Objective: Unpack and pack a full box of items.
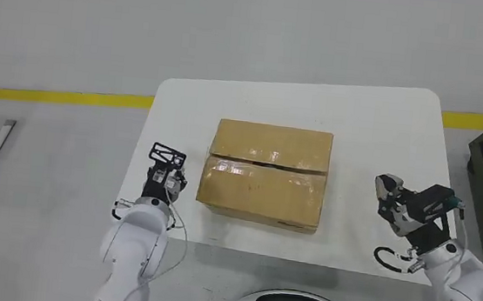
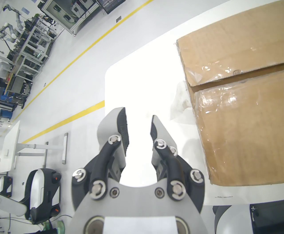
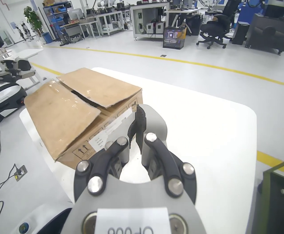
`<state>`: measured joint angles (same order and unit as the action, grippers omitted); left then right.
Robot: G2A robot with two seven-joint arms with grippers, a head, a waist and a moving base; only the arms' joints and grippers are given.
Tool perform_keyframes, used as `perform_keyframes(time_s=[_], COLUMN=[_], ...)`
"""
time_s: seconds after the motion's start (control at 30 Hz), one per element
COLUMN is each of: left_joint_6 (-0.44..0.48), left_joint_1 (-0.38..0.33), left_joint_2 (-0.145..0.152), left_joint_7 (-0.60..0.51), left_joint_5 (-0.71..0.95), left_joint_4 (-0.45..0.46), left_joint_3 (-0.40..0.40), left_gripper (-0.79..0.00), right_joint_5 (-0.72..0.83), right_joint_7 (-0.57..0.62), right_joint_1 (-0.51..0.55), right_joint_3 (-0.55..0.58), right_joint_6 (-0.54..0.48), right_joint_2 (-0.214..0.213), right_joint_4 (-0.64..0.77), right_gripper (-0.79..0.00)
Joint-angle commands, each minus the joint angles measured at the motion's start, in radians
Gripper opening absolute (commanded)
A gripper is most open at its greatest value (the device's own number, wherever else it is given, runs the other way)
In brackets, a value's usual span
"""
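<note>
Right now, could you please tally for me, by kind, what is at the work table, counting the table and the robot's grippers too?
cardboard box: 1
grippers: 2 (left gripper, right gripper)
table: 1
Total: 4

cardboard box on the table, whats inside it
Nothing of its contents shows. The cardboard box has both top flaps folded down; only a narrow dark gap runs between them, too dark to see into. Whatever is inside is covered.
</note>
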<state>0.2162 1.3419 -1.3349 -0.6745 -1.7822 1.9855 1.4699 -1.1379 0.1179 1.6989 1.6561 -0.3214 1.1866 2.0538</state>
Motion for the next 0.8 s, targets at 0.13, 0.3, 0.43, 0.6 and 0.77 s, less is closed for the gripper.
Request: perform_keyframes(time_s=[0.13,0.3,0.43,0.6,0.77], left_joint_6=[0.046,0.045,0.042,0.046,0.048], left_joint_1=[0.016,0.018,0.017,0.010,0.006], left_joint_2=[-0.001,0.000,-0.001,0.001,0.003], left_joint_7=[-0.008,0.000,0.000,-0.017,-0.024], left_joint_5=[0.008,-0.024,0.001,0.033,0.051], left_joint_4=[-0.041,-0.074,-0.074,-0.043,-0.007], left_joint_3=[-0.055,-0.078,-0.081,-0.064,-0.041], left_gripper=[-0.785,-0.785,-0.785,-0.785,-0.785], right_joint_5=[-0.006,-0.018,-0.027,-0.030,-0.033], right_joint_7=[0.013,0.016,0.020,0.019,0.015], right_joint_1=[-0.027,-0.070,-0.098,-0.118,-0.114], right_joint_3=[-0.046,-0.112,-0.152,-0.179,-0.181], right_joint_6=[0.018,0.033,0.033,0.033,0.035], right_joint_2=[0.003,0.008,0.011,0.013,0.013], right_joint_4=[-0.082,-0.135,-0.161,-0.175,-0.174], right_gripper=[-0.785,-0.785,-0.785,-0.785,-0.785])
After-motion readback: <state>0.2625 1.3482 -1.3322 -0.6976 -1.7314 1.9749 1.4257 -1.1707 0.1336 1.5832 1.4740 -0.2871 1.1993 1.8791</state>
